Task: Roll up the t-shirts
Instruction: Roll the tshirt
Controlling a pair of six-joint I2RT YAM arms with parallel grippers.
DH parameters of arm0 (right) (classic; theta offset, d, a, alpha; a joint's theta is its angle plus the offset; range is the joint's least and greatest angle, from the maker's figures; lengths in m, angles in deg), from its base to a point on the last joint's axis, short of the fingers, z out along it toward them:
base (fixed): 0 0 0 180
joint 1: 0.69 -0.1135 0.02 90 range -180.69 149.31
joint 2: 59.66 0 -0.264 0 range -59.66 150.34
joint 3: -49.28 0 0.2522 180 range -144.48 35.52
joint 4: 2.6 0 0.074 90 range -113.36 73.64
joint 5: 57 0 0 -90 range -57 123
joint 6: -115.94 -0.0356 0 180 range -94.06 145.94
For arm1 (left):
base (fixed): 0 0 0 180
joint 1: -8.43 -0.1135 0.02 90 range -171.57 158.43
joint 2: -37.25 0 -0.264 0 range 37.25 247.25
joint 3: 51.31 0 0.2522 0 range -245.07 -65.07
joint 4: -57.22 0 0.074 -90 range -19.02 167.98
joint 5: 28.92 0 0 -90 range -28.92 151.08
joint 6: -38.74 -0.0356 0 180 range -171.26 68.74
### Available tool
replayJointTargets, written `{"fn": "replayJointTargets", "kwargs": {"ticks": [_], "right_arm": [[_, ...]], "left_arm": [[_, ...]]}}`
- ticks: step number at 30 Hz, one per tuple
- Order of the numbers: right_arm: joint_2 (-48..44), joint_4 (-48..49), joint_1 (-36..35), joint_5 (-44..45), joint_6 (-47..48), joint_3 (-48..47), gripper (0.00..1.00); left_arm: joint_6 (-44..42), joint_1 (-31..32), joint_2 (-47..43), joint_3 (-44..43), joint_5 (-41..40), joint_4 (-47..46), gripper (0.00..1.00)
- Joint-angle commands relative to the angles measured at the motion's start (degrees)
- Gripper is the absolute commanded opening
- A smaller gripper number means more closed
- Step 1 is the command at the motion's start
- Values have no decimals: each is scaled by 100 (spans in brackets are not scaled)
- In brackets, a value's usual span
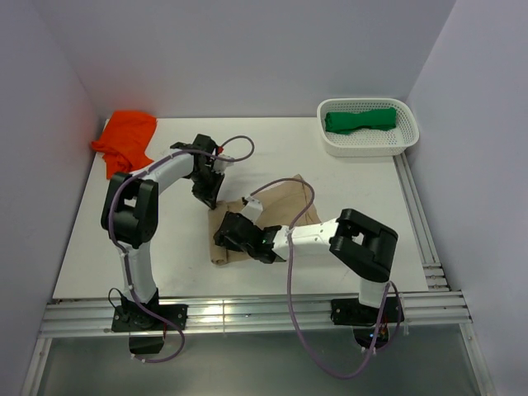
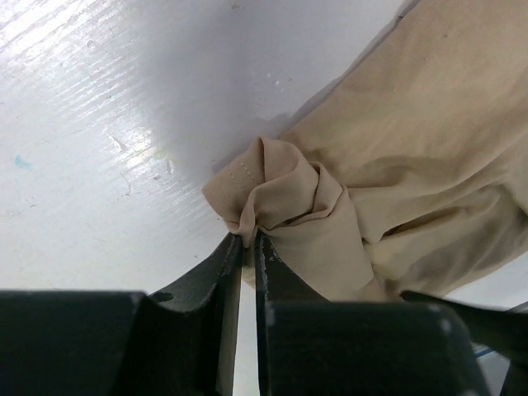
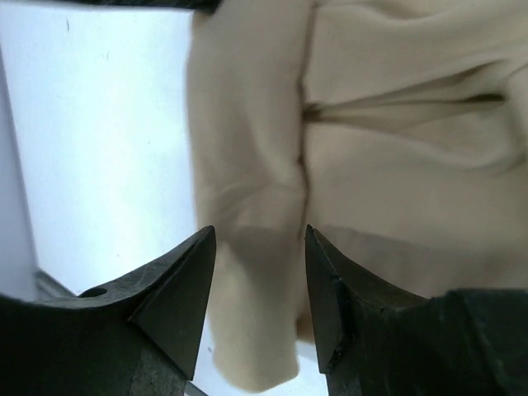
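The tan t-shirt (image 1: 285, 206) lies folded into a strip mid-table, partly under both arms. My left gripper (image 1: 206, 194) is at its far left end and is shut on a bunched corner of the tan cloth (image 2: 272, 186), shown by the left wrist view with the jaws almost closed (image 2: 248, 239). My right gripper (image 1: 227, 235) is at the strip's near end, open, its fingers (image 3: 186, 280) either side of a rolled edge of the tan shirt (image 3: 256, 247). A bright orange t-shirt (image 1: 125, 139) lies crumpled at the back left. A dark green t-shirt (image 1: 360, 120) lies rolled in the basket.
A white perforated basket (image 1: 408, 136) stands at the back right. White walls close in left, back and right. Metal rails run along the near and right table edges. Purple cables loop from both arms over the shirt.
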Motion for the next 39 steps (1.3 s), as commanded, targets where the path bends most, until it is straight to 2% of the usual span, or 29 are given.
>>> {"fn": "replayJointTargets", "kwargs": {"ticks": [1,6,13,21,26,31,35,37,38,39], "right_arm": [[-118,-1115,-296,874,367,-750,56],[408,-2670,-648,1787,745,-1910,57],[1332,-4175,-911,2420,1061,-3632,56],[2123,-5345,-1210,2703,991,-4531,57],[2273,-5381,-1316,2633,948,-4567,57],[2343,-5478,-1307,2510,728,-4427,55],[1906,-4759,-1246,2255,745,-3786,43],[1633,-4048,-1123,2045,806,-3172,42],[1301,-3714,-1079,1948,859,-2917,41],[1115,-2963,-966,1643,921,-2340,40]], "left_arm": [[93,47,105,-252,-253,53,15],[84,73,158,-287,-297,123,15],[58,82,167,-331,-341,194,15],[49,99,263,-419,-342,273,16],[49,100,298,-446,-359,290,16],[-3,108,299,-490,-306,317,25],[-47,100,290,-586,-131,422,35],[-100,91,281,-683,-43,492,40],[-126,73,246,-735,105,527,46],[-170,21,237,-875,194,632,48]]}}
